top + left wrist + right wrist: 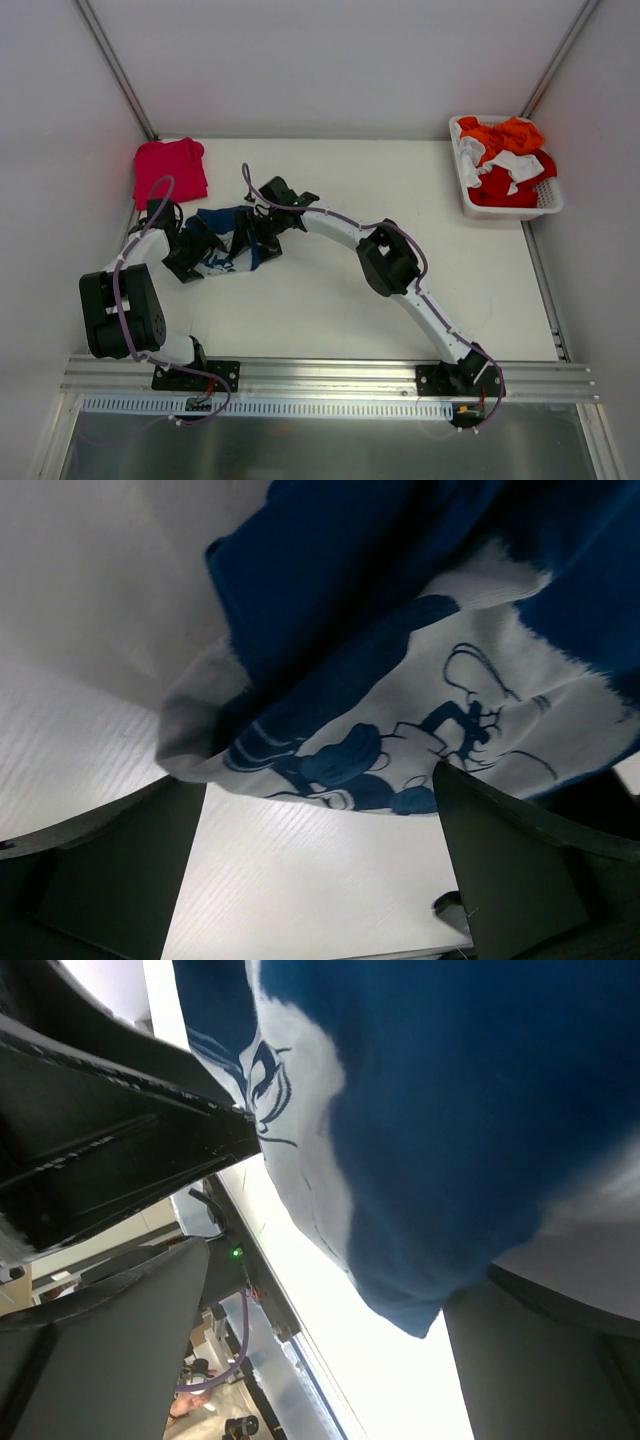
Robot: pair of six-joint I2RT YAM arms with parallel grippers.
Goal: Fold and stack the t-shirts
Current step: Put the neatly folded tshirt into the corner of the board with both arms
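Hovering with left tool (315, 780) and right tool (325, 1280) both spread wide, pinching nothing. Facing the crumpled navy t-shirt (222, 222) just ahead, between each tool's jaws, on the desk (330, 300). Better to seize opposite edges low, one layer only, then draw flat.

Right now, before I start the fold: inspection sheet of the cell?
Surface: white table, no spills seen.
Job's things: navy t-shirt bunched, unfolded, between both arms; pink-red t-shirt roughly folded, far-left corner.
Clutter: white basket of orange, red and white clothes, far right.
Grippers: left gripper open; right gripper open; both at the navy t-shirt.
Cables: purple cables along both arms, no snag seen.
Surroundings: white walls; metal rail at near edge.
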